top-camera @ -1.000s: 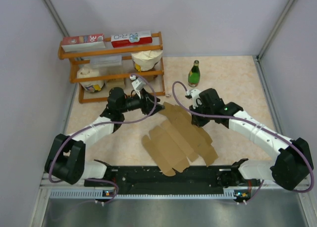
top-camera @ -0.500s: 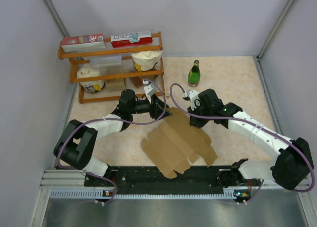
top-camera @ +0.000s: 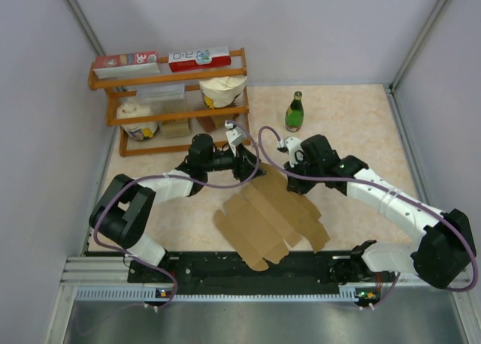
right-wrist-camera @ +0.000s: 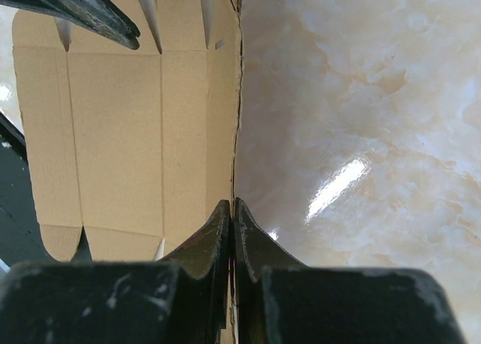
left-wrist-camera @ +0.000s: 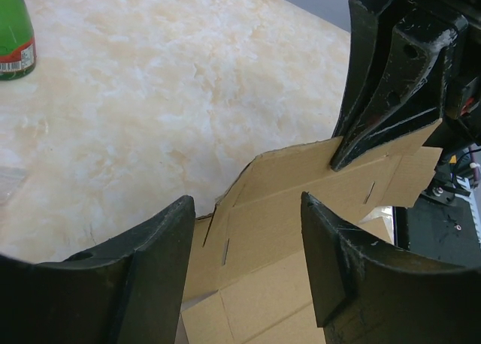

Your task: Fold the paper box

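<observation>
Top view, with both wrist views. The table [top-camera: 353, 126] has a pale marbled top. A wooden shelf [top-camera: 167, 75] stands toward 10 o'clock, loaded with cartons and bags.

The paper box [top-camera: 270, 216] is a flat, unfolded brown sheet of flaps and creases. It is toward 6 o'clock, just ahead of the arm bases, its far side held up off the table by the right gripper, with its far corner pointing to 12 o'clock.

The left gripper [top-camera: 252, 170] reaches in from 9 o'clock and sits over that far corner. Its fingers [left-wrist-camera: 150, 269] are spread wide with nothing between them, and the cardboard shows through the gap. Whether they touch the sheet cannot be told.

The right gripper [top-camera: 297, 182] meets the sheet at its 1 o'clock edge. Its jaws are pressed together on the thin cardboard edge (the right wrist view shows the edge running straight in between them). In the left wrist view this same gripper's tip rests on the sheet's far flap.

A green glass bottle [top-camera: 294, 111] stands upright at 12 o'clock from the right gripper, well apart from the sheet.
</observation>
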{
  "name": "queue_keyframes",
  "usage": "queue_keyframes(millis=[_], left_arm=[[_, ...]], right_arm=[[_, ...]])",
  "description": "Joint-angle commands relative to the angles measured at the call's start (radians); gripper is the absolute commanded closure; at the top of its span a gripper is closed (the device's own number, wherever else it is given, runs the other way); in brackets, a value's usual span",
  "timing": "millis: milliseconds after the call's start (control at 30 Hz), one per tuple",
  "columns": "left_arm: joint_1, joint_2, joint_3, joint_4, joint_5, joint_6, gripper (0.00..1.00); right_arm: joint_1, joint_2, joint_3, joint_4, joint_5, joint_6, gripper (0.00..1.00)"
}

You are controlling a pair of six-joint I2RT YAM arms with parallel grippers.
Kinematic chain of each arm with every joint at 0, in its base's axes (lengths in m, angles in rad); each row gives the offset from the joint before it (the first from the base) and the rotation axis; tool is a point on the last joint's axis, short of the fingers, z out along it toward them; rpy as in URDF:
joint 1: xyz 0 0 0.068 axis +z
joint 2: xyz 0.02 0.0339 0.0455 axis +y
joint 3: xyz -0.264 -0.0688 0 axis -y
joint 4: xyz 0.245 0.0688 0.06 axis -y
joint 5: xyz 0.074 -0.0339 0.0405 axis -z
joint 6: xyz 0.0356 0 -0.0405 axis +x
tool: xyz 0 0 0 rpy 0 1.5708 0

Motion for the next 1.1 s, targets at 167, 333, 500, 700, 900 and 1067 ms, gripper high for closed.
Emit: queue_keyframes(millis=[167,333,500,700,900,1067], left_arm=[[-0.007,-0.002,0.013,0.022,-0.015,0.037,0.37],[-0.007,-0.001,0.013,0.022,-0.013,0.039,0.37],[-0.007,-0.004,0.013,0.019,-0.013,0.042,0.38],[-0.007,-0.008,0.005,0.012,-0.018,0.044,0.37],[-0.013,-0.022,-0.009,0.008,-0.048,0.041,0.38],[-0.027,-0.034,-0.015,-0.011,-0.102,0.039,0.38]], right_arm=[[0.014,-0.049,0.002,0.033,-0.026,0.000,1.00],[0.014,-0.046,-0.003,0.033,-0.034,0.000,1.00],[0.014,-0.046,-0.008,0.032,-0.034,0.035,1.00],[0.016,-0.045,-0.026,0.038,-0.023,0.052,1.00],[0.014,-0.051,-0.047,0.044,-0.005,0.057,1.00],[0.014,-0.049,-0.057,0.044,0.018,0.071,1.00]])
